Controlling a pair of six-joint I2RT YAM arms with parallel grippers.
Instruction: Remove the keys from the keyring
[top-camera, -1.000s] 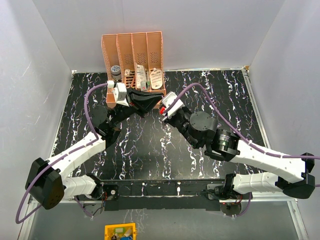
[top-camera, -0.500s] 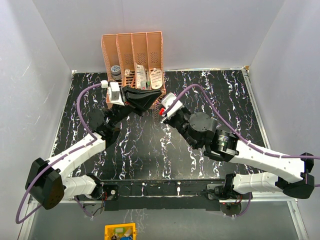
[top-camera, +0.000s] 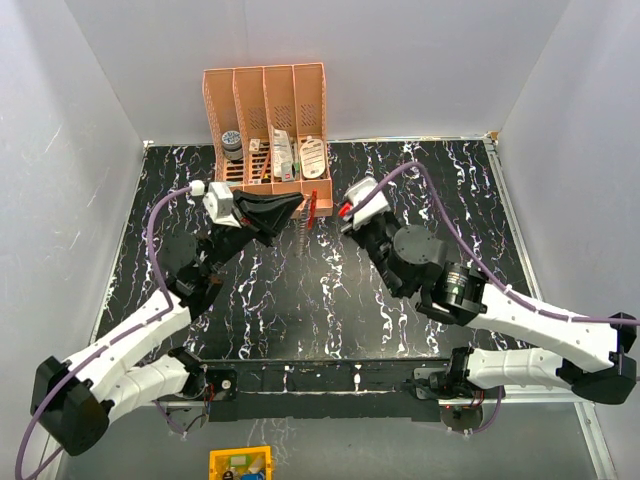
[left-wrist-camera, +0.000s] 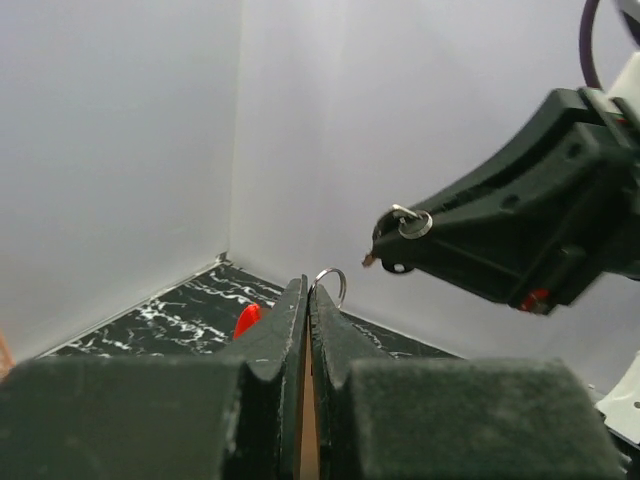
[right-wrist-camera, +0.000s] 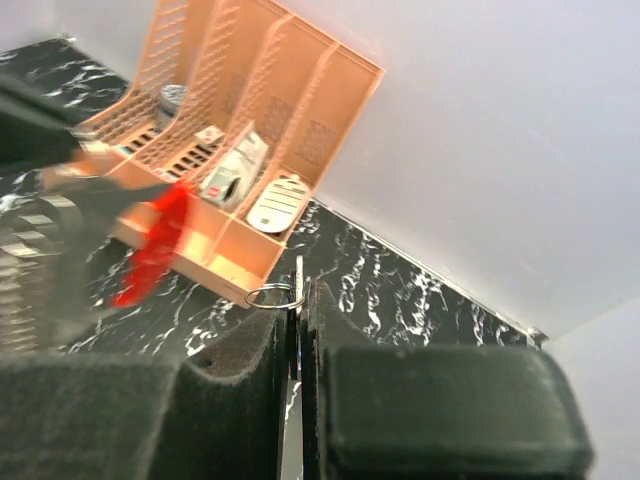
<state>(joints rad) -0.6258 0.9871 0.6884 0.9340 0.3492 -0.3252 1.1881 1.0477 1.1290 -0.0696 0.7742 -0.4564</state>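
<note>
The two grippers have pulled apart since a second ago. The left gripper (top-camera: 298, 204) has swung back, clenched on the keys (top-camera: 311, 200), whose red part dangles just near the organizer (top-camera: 265, 90). The right gripper (top-camera: 344, 211), pinched tight, holds a small ring (right-wrist-camera: 272, 295). The ring looks freed from the keys.

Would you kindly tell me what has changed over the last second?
The two hands, close together a second ago, have drawn apart: the right hand pulled back to the right, shut on a small ring; the left hand keeps the keys, now dangling. The orange organiser stayed put.
</note>
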